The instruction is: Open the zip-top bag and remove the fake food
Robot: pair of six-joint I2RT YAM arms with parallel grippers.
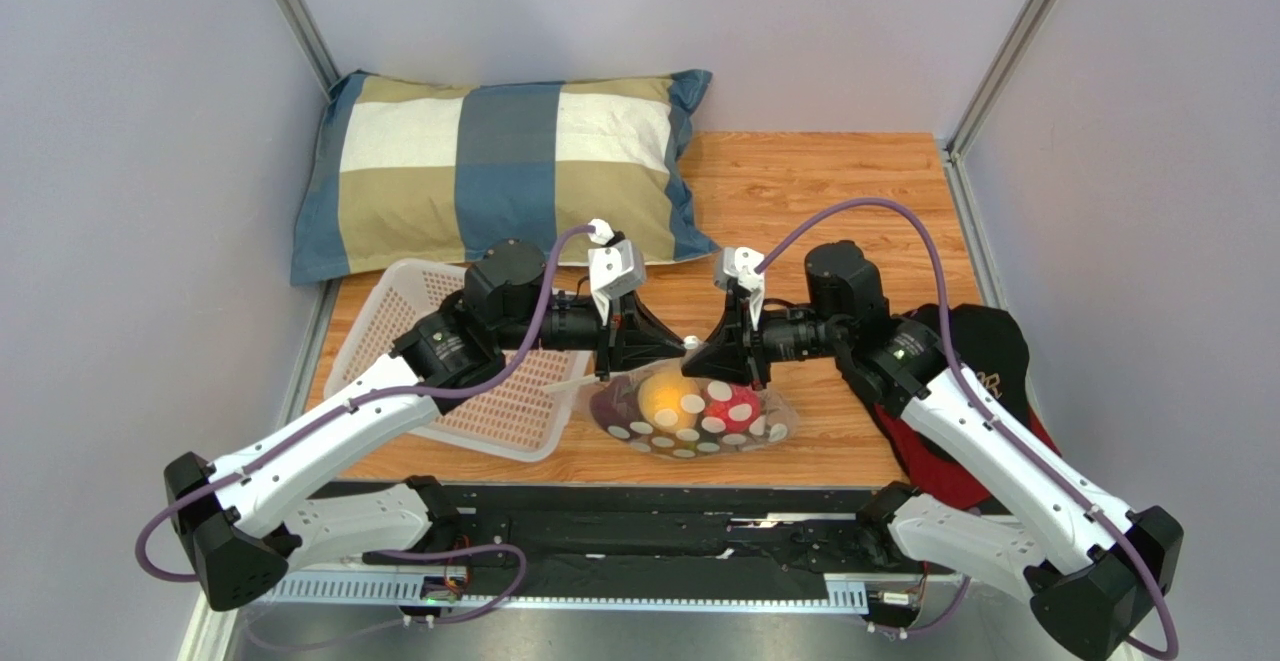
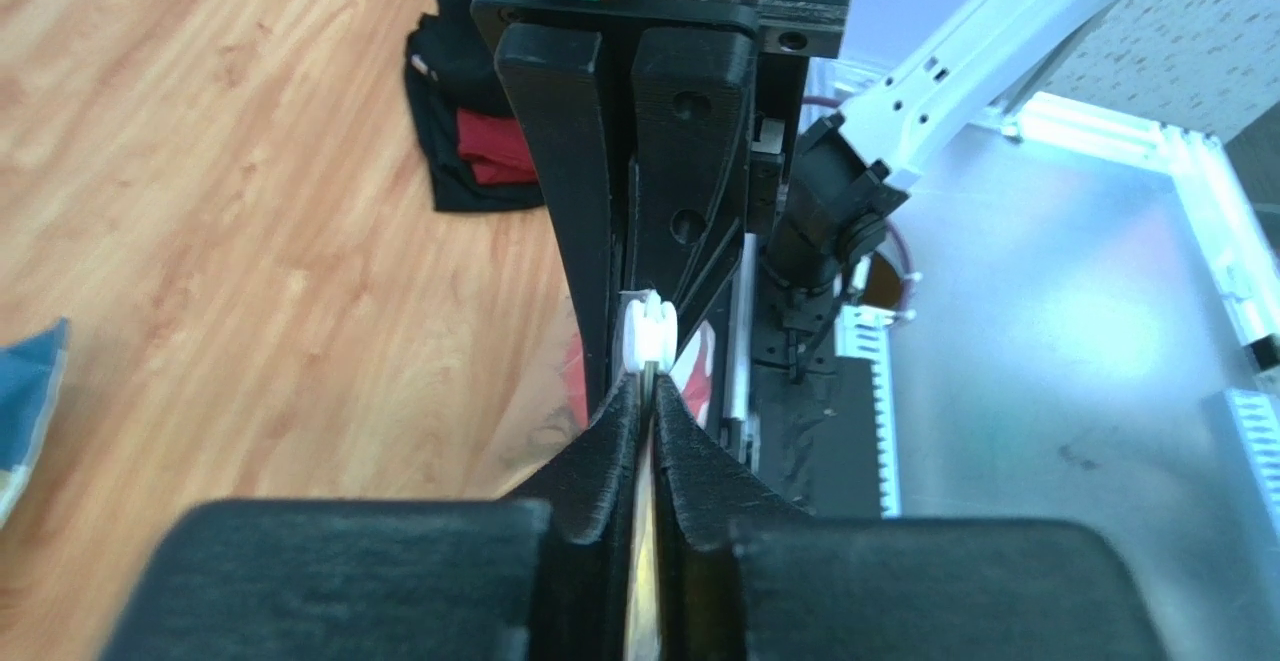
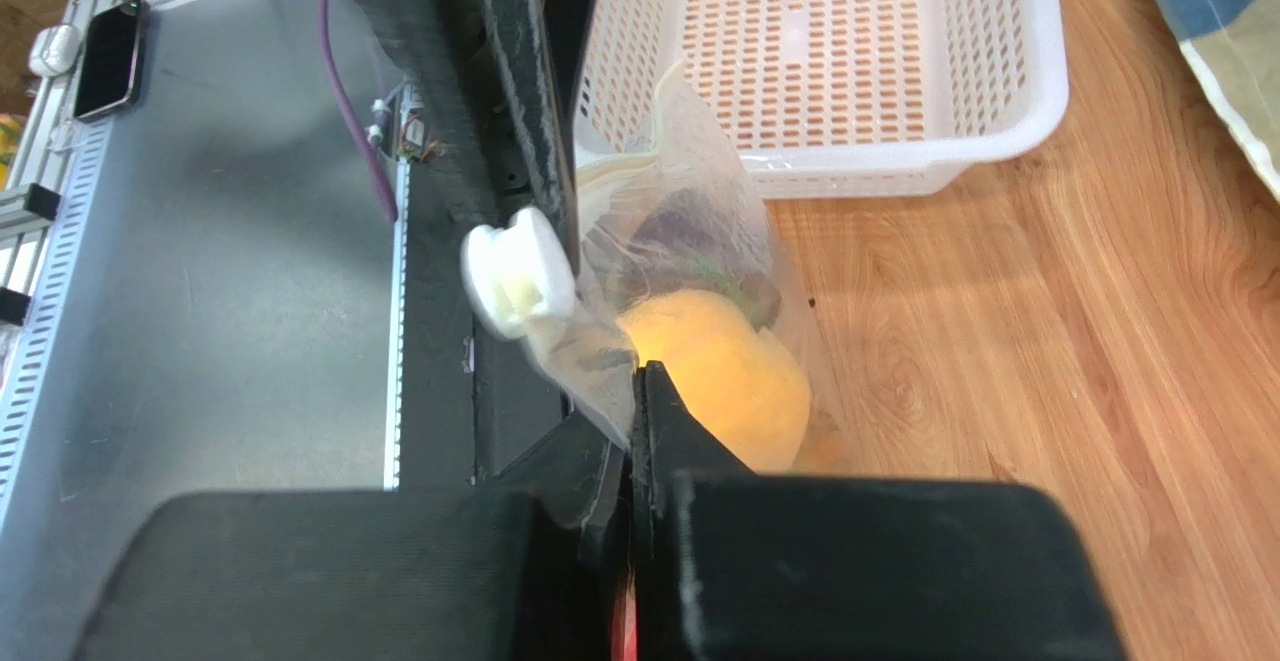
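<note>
The zip-top bag [image 1: 694, 412] hangs from my grippers above the wood near the table's front edge, its spotted face in view. Through it show the fake food: a yellow-orange fruit [image 1: 666, 390], a red berry [image 1: 733, 409] and a dark purple piece [image 1: 612, 408]. My left gripper [image 1: 663, 349] and right gripper [image 1: 720, 366] meet nose to nose over the bag's top edge. In the left wrist view the left gripper [image 2: 649, 388] is shut on the thin bag edge, just behind the white slider [image 2: 648, 334]. The right gripper [image 3: 639, 385] is shut on the bag's film beside the fruit [image 3: 732, 372], the slider [image 3: 519, 276] just beyond.
A white perforated basket [image 1: 394, 334] stands left of the bag, under the left arm. A checked pillow [image 1: 504, 166] lies at the back. A red and black cloth [image 1: 977, 369] sits at the right edge. A black rail [image 1: 601, 519] runs along the near edge.
</note>
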